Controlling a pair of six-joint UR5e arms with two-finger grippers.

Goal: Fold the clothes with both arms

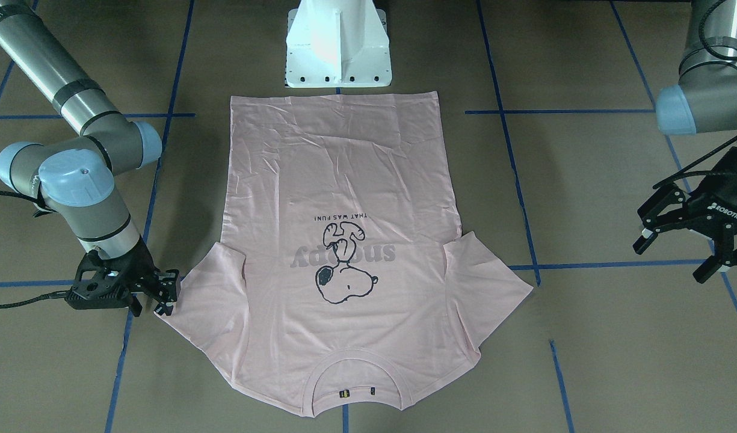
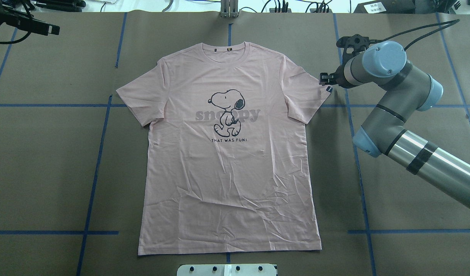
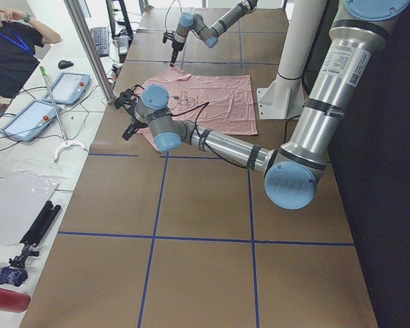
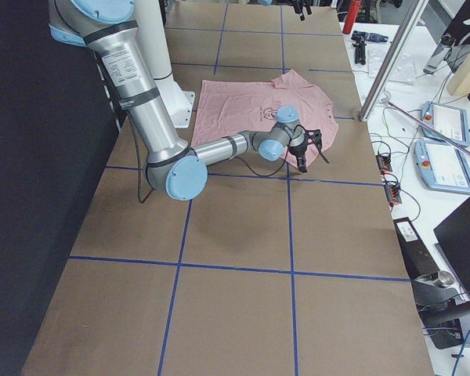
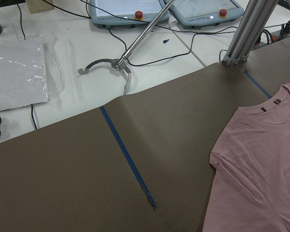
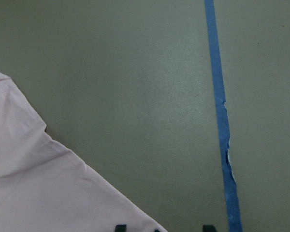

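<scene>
T-shirt (image 2: 227,172), pale pink: flat, print up, centre of counter (image 2: 47,172), collar (image 2: 228,65) toward the operators' edge. Likely light, limp, crease-prone; best gripped at edges. Pincers: right pincer (image 1: 168,296) spread at one sleeve tip (image 1: 188,300); left pincer (image 1: 671,261) wide, empty.

Your overhead view looks down from high above and takes in the whole T-shirt (image 2: 227,172) on the table (image 2: 47,161). The front-facing camera stares steeply down from opposite the robot, so the same shirt reads upside down, with the white base (image 1: 338,45) at the top. Both side cameras stand high at the table's ends, well back. The left wrist camera looks slantwise toward the collar (image 5: 273,121). The right wrist one sits close above a sleeve (image 6: 38,183).
</scene>
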